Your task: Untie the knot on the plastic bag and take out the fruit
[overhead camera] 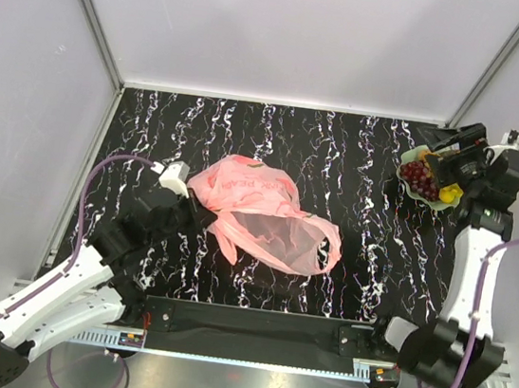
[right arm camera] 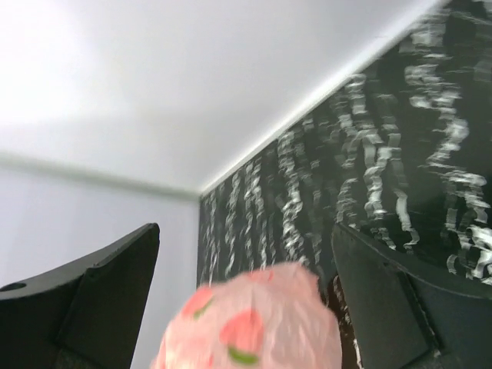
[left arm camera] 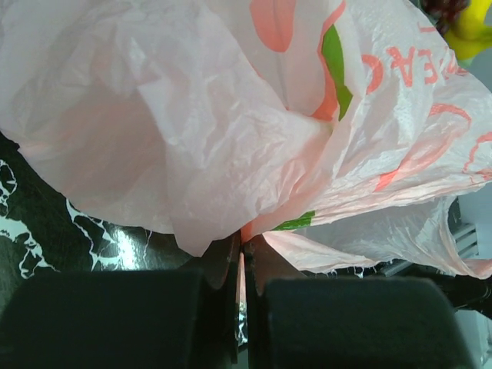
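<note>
Thin, crinkled pink plastic bag [overhead camera: 259, 215] w/ red & green print lies crumpled on the black white-veined table [overhead camera: 360, 159], a bit left of centre. Its nearer, right-hand part is see-thru enough that the table's veining shows thru the film. The left fingers [overhead camera: 201, 216] are at the bag's left edge. In the left wrist view they're pressed nearly together, only a sliver betw. them, pinching a fold of film where it gathers to a point. The rest of the bag billows above them & fills most of that view. The fruit is out of the bag, on a wavy pale-green plate [overhead camera: 438, 206] at the table's far right corner, well apart from the bag. On it are a dark red-purple grape bunch [overhead camera: 421, 180] & a yellow banana [overhead camera: 450, 193] just beside it on the right. There's something brownish at the plate's far side, too small & too covered by the arm to tell. The right fingers [overhead camera: 456, 165] hang over the plate's far right part; top view doesn't show whether they touch any fruit. The right wrist view is blurred, but there the right fingers are spread wide apart w/ nothing gripped. The gap betw. them looks across the table toward the white walls, w/ the pink bag low in that gap, farther off.
</note>
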{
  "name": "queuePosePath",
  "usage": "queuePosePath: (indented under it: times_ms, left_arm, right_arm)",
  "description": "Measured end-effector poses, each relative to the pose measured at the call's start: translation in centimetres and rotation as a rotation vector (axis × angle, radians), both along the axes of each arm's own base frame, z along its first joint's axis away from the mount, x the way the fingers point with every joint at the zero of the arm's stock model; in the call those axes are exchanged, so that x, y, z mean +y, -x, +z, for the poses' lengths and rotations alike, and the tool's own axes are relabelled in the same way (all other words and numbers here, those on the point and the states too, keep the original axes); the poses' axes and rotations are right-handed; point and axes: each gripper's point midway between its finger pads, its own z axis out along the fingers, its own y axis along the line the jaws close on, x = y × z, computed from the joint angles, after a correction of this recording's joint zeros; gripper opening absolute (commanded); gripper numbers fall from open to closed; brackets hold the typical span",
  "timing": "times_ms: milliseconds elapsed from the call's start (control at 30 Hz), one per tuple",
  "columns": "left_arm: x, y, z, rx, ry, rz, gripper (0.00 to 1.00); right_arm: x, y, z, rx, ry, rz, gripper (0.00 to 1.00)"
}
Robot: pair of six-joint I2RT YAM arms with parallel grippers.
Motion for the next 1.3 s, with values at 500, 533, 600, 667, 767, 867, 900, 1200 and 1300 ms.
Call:
queuePosePath:
  times_ms: [500, 533, 600, 667, 767, 867, 900, 1200, 1300]
  left_arm:
    - [-1.2, -4.0, -1.2, -0.132, 0.022, 0.045, 0.99]
    - [-1.3, -4.1, -1.1, -0.135, 0.024, 0.046, 0.99]
    - [-1.3, -4.2, -0.7, -0.144, 0.027, 0.046, 0.99]
    - [-1.4, -4.2, -0.2, -0.154, 0.034, 0.04, 0.99]
    - [-1.3, -3.7, 1.1, -0.179, 0.05, 0.025, 0.99]
    - [-0.8, -2.5, 3.4, -0.232, 0.082, 0.001, 0.99]
    - [-0.5, -2.1, 4.3, -0.256, 0.094, -0.007, 0.99]
    - [2.6, 3.1, 12.2, -0.461, 0.203, -0.05, 0.99]
    - [3.8, 4.2, 13.3, -0.493, 0.202, -0.04, 0.99]
  right_arm:
    - [15.2, 17.0, 2.7, -0.3, 0.211, 0.644, 1.0]
    - [15.3, 17.9, 2.7, -0.305, 0.222, 0.651, 1.0]
    - [15.6, 19.5, 2.7, -0.322, 0.253, 0.666, 1.0]
    - [15.8, 20.6, 2.7, -0.33, 0.271, 0.68, 1.0]
    - [15.9, 21.4, 2.6, -0.328, 0.276, 0.684, 1.0]
    - [16.0, 22.0, 2.5, -0.321, 0.274, 0.68, 1.0]
    - [16.0, 22.1, 2.7, -0.321, 0.276, 0.674, 1.0]
    - [15.5, 24.8, 6.8, -0.422, 0.363, 0.58, 1.0]
    - [15.1, 25.9, 9.2, -0.477, 0.419, 0.522, 1.0]
